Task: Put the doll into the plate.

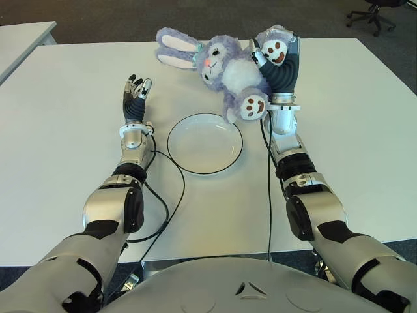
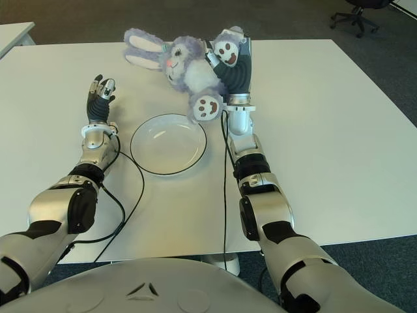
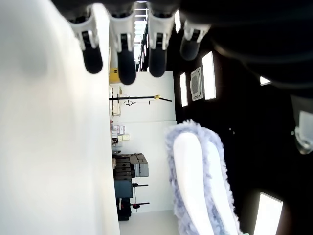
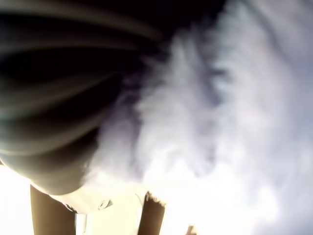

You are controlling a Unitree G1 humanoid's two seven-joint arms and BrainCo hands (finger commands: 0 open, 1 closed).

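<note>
Two hands show over the white table [image 1: 352, 117]. I have the right hand [image 1: 279, 57] raised beyond the plate's far right edge, forearm stretched forward, its dark fingers wrapped around the fluffy lilac-and-white plush rabbit doll [image 1: 225, 68] at the leg and flank; my right wrist view is filled with pale fur pressed against the palm. The doll hangs tilted, ears pointing toward my left, one brown-padded foot up by the fingers and the other dangling just over the far rim of the round white plate with a thin dark edge [image 1: 204, 143]. The plate holds nothing. My left hand [image 1: 135, 93] shows to the left of the plate, fingers extended and relaxed, gripping nothing. I can read no writing or labels anywhere. Black cables [image 1: 171, 195] run along both forearms.
</note>
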